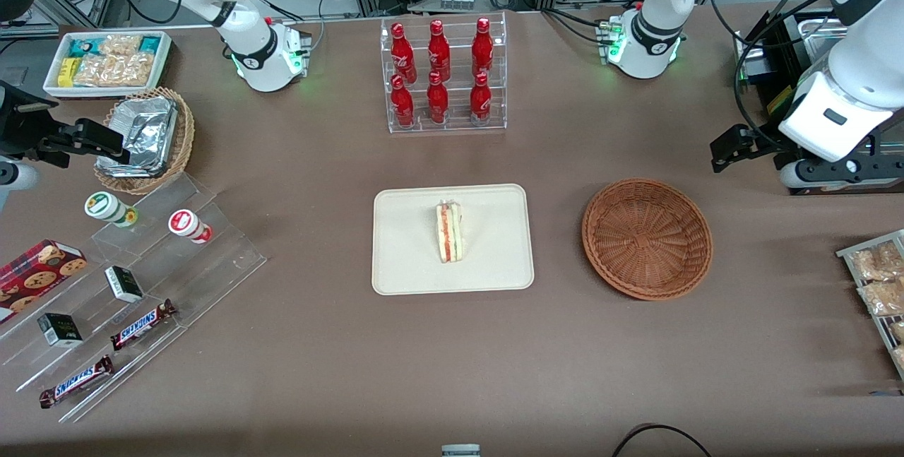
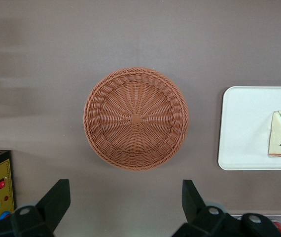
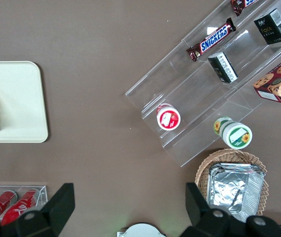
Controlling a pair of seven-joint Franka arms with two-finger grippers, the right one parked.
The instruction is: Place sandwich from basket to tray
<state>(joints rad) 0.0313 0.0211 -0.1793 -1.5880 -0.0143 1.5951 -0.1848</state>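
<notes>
Sandwich point(image 1: 449, 232) lies on tray point(image 1: 452, 239), long axis running near-to-far. Basket point(image 1: 646, 238) empty. Gripper point(image 2: 123, 202), fingers spread apart and holding nothing, hangs above the basket's working-arm side, well clear of sandwich. Placement looks complete.

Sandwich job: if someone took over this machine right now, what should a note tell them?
Gripper: open, holding nothing, raised off the table toward the working arm's end, with the basket in its view.
Sandwich: lying on the tray, near its middle.
Basket: nothing in it.
Done: the sandwich is on the tray.
Left: nothing that shows; perhaps just parking the arm.
</notes>
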